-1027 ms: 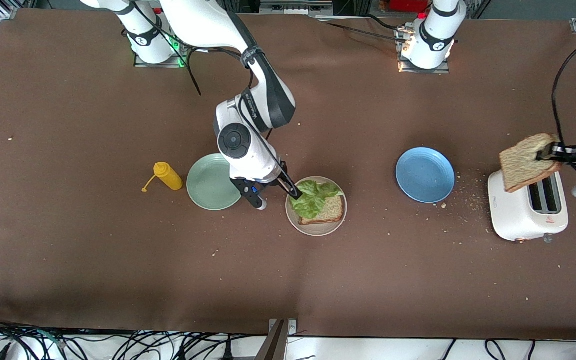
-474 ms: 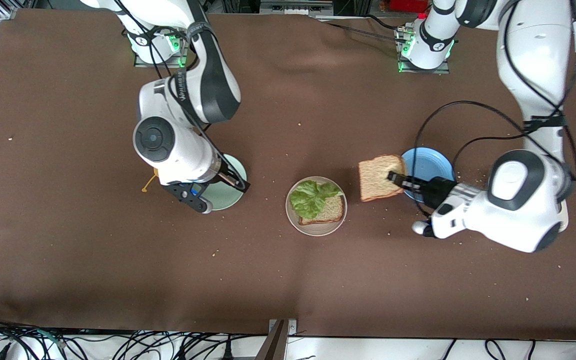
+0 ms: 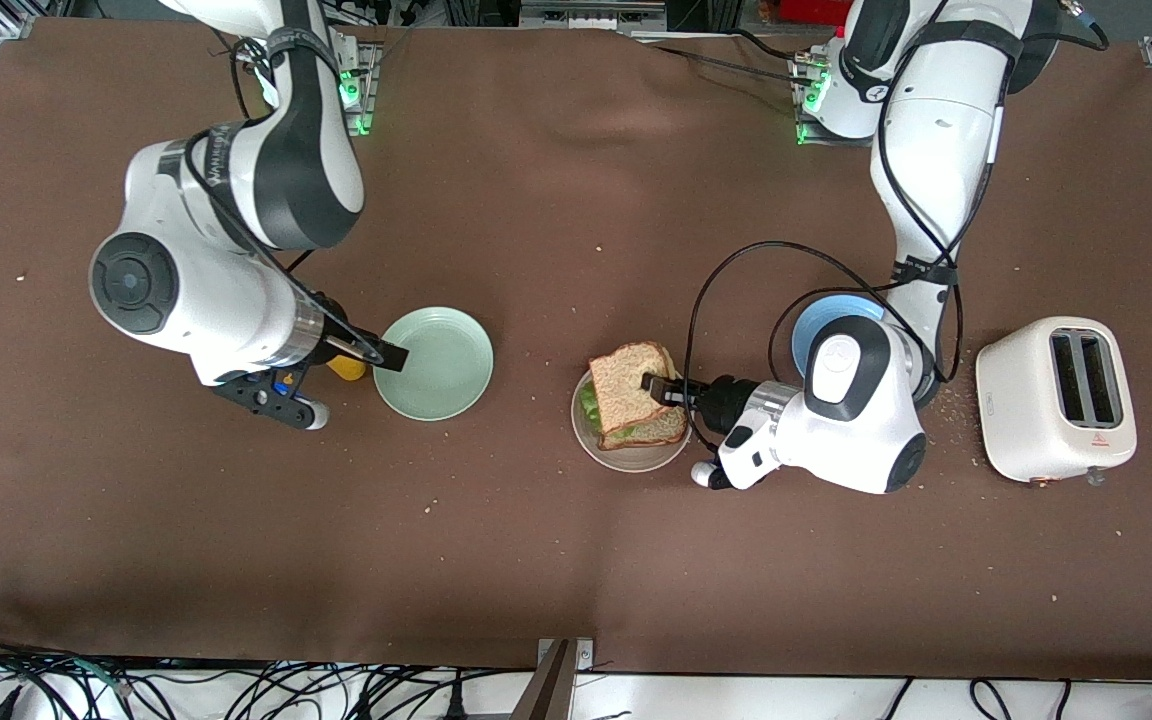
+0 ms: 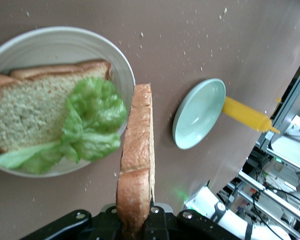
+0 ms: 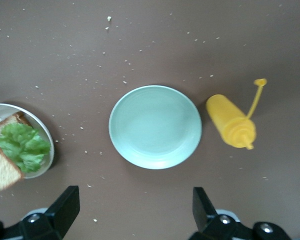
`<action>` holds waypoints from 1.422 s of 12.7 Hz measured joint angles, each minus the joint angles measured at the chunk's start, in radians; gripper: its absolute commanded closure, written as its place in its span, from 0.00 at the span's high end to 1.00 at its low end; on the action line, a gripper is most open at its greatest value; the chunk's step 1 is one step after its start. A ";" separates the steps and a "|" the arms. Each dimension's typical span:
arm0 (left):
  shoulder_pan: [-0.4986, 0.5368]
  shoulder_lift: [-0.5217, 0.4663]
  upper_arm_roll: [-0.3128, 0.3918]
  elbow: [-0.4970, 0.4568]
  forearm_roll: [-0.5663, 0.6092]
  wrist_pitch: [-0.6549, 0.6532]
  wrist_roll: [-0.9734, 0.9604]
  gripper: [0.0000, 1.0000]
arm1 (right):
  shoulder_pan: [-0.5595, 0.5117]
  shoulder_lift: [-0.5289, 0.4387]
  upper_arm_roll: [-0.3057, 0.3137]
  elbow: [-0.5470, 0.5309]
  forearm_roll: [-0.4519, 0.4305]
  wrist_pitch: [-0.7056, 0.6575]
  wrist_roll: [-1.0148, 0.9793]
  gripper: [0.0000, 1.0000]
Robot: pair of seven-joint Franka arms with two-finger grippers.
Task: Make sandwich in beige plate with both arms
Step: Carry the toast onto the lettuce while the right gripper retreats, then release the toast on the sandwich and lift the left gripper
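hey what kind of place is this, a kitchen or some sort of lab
Most likely a robot lab staging a kitchen chore: two arms bolted to a brown-covered table, loose cables along its edge, and a toaster with plates.

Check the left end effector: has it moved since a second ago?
Yes. The left end effector, shut on the top bread slice, went from above the toaster to over the beige plate.
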 measured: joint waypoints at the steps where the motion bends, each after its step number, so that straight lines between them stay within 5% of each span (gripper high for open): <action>1: -0.006 0.007 0.000 -0.002 0.000 0.018 0.000 0.00 | -0.037 -0.029 0.043 0.000 -0.059 -0.012 -0.029 1.00; 4: -0.017 0.017 0.000 -0.008 0.000 0.028 0.000 0.00 | -0.187 -0.134 0.284 0.000 -0.341 -0.019 -0.074 1.00; 5: -0.025 0.018 0.000 -0.015 0.000 0.034 0.000 0.14 | -0.245 -0.168 0.378 0.000 -0.431 -0.019 -0.077 1.00; 6: -0.035 0.018 0.001 -0.024 0.000 0.051 0.000 0.41 | -0.310 -0.202 0.466 -0.005 -0.486 -0.020 -0.077 1.00; 10: -0.045 0.022 0.009 -0.070 0.000 0.071 0.000 0.94 | -0.570 -0.342 0.689 -0.117 -0.512 -0.013 -0.117 1.00; 13: -0.037 0.021 0.031 -0.076 0.054 0.074 0.000 0.99 | -0.688 -0.442 0.791 -0.230 -0.520 0.079 -0.229 1.00; 18: 0.116 -0.035 0.041 -0.060 0.359 -0.085 0.002 0.99 | -0.853 -0.634 0.904 -0.361 -0.553 0.076 -0.321 1.00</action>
